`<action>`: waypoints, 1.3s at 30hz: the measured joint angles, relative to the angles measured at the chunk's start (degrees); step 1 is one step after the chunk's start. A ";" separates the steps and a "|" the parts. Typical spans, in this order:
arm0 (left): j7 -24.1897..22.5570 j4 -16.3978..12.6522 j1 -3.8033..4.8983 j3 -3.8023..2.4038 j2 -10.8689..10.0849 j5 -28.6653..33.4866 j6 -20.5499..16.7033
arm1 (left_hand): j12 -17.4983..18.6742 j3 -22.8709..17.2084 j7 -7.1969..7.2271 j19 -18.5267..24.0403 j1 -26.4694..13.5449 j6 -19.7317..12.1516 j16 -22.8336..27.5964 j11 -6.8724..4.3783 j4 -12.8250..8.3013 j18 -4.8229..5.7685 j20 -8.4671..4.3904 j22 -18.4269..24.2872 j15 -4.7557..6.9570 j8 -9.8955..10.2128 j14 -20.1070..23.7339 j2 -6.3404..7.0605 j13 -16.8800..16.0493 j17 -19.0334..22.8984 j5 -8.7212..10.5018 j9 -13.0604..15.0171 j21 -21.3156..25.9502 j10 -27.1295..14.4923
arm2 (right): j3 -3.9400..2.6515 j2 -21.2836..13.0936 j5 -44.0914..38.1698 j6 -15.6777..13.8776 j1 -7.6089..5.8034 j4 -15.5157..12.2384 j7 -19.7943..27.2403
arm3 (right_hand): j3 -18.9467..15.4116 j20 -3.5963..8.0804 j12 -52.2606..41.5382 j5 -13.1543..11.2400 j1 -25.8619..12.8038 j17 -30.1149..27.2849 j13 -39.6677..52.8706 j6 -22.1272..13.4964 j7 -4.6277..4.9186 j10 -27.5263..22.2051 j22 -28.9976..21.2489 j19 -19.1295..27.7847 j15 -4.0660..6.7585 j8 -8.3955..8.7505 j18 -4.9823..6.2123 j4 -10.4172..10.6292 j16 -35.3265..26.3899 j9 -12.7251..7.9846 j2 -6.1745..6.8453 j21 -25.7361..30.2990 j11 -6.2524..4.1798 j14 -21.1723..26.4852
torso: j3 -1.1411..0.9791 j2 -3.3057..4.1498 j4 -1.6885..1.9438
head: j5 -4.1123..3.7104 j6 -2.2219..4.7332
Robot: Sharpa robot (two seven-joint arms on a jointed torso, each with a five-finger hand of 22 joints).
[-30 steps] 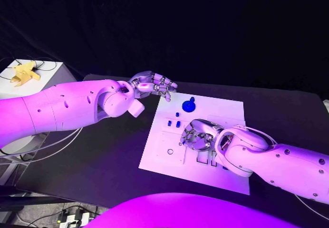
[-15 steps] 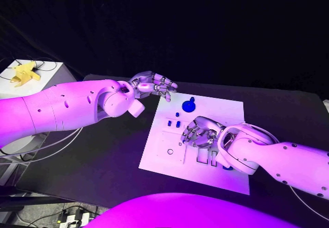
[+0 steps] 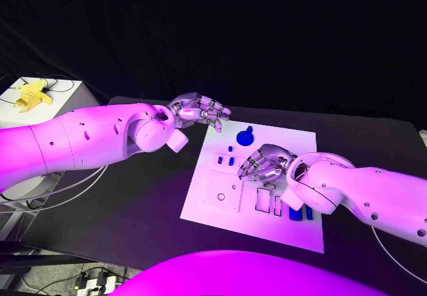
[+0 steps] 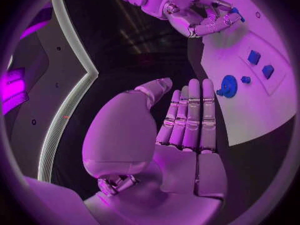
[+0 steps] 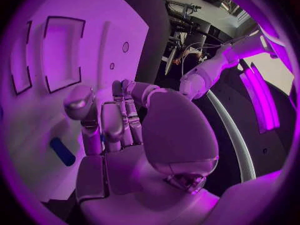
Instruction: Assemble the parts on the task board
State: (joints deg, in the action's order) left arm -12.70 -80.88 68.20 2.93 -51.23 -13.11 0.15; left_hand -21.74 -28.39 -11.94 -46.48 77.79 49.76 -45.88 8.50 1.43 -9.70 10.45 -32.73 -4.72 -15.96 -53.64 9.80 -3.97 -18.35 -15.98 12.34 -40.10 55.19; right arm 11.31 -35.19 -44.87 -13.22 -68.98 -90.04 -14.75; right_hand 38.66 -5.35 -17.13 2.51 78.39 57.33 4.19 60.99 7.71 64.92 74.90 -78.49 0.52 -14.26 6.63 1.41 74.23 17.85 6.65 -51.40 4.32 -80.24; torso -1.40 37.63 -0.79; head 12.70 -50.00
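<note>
Right hand (image 3: 265, 164) hovering over the middle of the white board (image 3: 294, 139), fingers curled, a small blue part held at the fingertips — left hand (image 3: 199, 110) flat and empty at the far corner. Blue parts (image 3: 301, 213) nearby — easily knocked by a low sweep.

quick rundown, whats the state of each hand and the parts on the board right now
left hand: held at the board's far left corner, fingers straight and together, holding nothing
right hand: over the middle of the board, fingers curled in, a small blue part seen in them
task board: flat on the black table
round blue part: on the board near its far edge, untouched
long blue parts: lying by the slots, near the right arm
</note>
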 measured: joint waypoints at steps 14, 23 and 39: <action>0.16 0.10 0.01 0.03 0.10 -0.05 0.01 | 0.00 0.00 0.00 0.00 0.00 0.00 0.00 0.00 0.00 0.00 0.00 0.00 0.00 0.22 0.00 0.00 0.00 0.01 0.00 0.00 0.00 0.00 | -0.16 2.66 19.65 4.89 -1.20 4.84 -5.85 | -0.01 0.01 0.00 0.17 -0.68 0.07 0.05 -0.28 -0.07 0.06 0.00 -0.42 0.00 -0.19 -0.80 0.00 0.00 0.36 -0.08 -0.83 -0.06 0.00 | 0.01 0.05 0.05 | 0.44 0.00; 0.22 0.09 0.01 0.04 0.13 -0.07 0.02 | 0.00 0.00 0.00 0.00 0.00 0.00 0.00 0.00 0.00 0.00 0.00 0.00 0.00 0.22 0.00 0.00 0.00 0.01 0.00 0.01 0.00 0.00 | 0.00 3.83 25.07 7.53 -1.19 6.44 -8.87 | -0.01 0.00 0.11 0.17 -0.83 0.07 0.04 -0.30 -0.07 0.07 0.00 -0.42 0.00 -0.19 -0.80 0.00 0.00 0.25 0.07 -0.83 -0.07 0.00 | -0.02 0.09 0.04 | 0.71 0.00; 0.29 0.08 0.01 0.05 0.17 -0.11 0.04 | 0.00 0.00 0.00 0.00 0.00 0.00 0.00 0.00 0.00 0.00 0.00 0.00 0.00 0.21 0.00 0.00 0.01 -0.05 0.00 -0.06 0.00 0.00 | 0.09 4.35 21.86 8.07 -1.35 5.64 -11.27 | 0.15 0.00 0.34 0.13 -0.82 0.07 0.00 -0.47 -0.09 0.17 0.04 -0.41 0.00 -0.12 -0.84 -0.17 0.00 0.32 0.08 -0.83 -0.17 0.00 | -0.12 0.13 0.02 | 0.79 0.00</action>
State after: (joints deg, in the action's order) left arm -12.41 -80.80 68.21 2.98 -51.06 -13.21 0.19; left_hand -21.74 -28.39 -11.94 -46.48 77.79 49.76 -45.88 8.50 1.43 -9.70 10.45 -32.73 -4.72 -15.75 -53.64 9.80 -3.97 -18.40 -15.98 12.28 -40.10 55.19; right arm 11.41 -30.84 -23.01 -5.15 -70.34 -84.41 -26.02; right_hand 38.81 -5.34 -16.79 2.64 77.57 57.39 4.19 60.52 7.62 65.09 74.94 -78.90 0.52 -14.39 5.80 1.23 74.23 18.17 6.73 -52.23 4.15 -80.23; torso -1.52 37.77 -0.77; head 13.49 -50.00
